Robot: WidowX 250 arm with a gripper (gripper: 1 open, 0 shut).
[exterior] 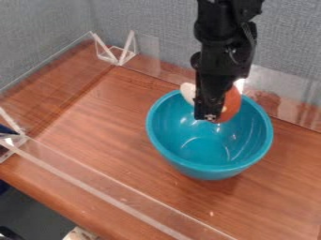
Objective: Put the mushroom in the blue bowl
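Mushroom (231, 103) held in the gripper (216, 114), jaws closed on it, cap toward frame right, stem toward left. Both overlap the upper part of the blue bowl (211, 150), right of centre; clearance above its floor unclear. Judged next: lower slightly, release.

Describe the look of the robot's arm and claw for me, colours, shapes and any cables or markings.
The robot arm is matte black, a bulky, blocky body at the top that narrows downward into a dark claw. Small pale specks show near the claw's lower end. A thin dark cable or edge seems to run along one side, though the picture is too coarse to be sure. No lettering is legible.
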